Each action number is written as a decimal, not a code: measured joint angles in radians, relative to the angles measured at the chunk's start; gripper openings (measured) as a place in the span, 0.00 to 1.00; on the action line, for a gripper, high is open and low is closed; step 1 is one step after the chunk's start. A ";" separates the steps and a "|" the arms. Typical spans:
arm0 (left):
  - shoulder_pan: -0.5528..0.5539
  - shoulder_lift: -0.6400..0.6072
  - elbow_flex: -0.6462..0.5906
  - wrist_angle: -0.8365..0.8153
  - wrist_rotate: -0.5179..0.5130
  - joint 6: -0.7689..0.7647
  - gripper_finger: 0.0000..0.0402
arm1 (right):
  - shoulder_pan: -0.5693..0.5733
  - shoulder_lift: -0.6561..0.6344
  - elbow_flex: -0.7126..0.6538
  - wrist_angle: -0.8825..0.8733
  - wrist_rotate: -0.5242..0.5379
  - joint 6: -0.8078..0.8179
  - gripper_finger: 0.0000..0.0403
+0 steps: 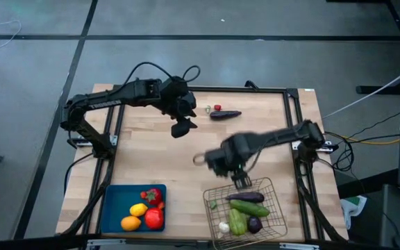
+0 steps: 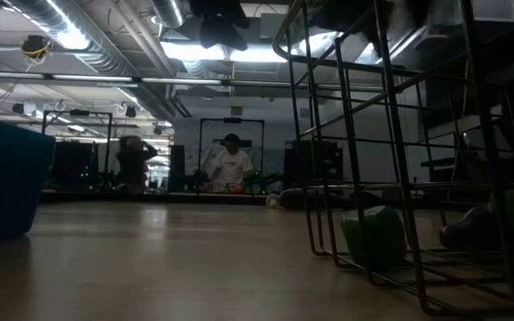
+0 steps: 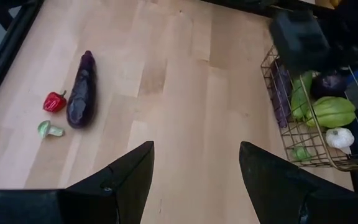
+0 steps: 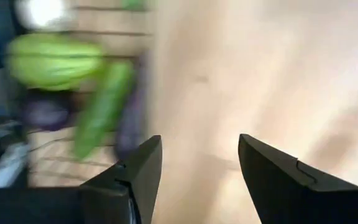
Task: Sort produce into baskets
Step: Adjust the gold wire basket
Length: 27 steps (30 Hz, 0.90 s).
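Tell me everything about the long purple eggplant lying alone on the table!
The eggplant is long, slim, glossy dark purple, with a darker stem end. It lies flat on the bare wooden table, far from both baskets. A small red pepper and a little green piece sit close beside it. No gripper touches it.

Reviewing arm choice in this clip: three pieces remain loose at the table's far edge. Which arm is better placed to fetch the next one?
Right, probably. The left tool hangs open near the purple eggplant, small red pepper and small green piece. The right tool, also open, is swinging from the wire basket towards them.
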 joint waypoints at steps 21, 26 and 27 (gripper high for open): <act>0.109 -0.072 0.001 -0.066 -0.003 -0.001 0.58 | -0.687 0.011 -0.001 0.160 0.100 -0.341 0.52; 0.109 -0.072 0.001 -0.061 -0.006 0.000 0.58 | -0.768 0.085 -0.002 0.162 0.021 -0.344 0.52; 0.109 -0.072 0.001 -0.061 -0.006 0.000 0.58 | -0.776 0.100 -0.002 0.165 0.021 -0.348 0.52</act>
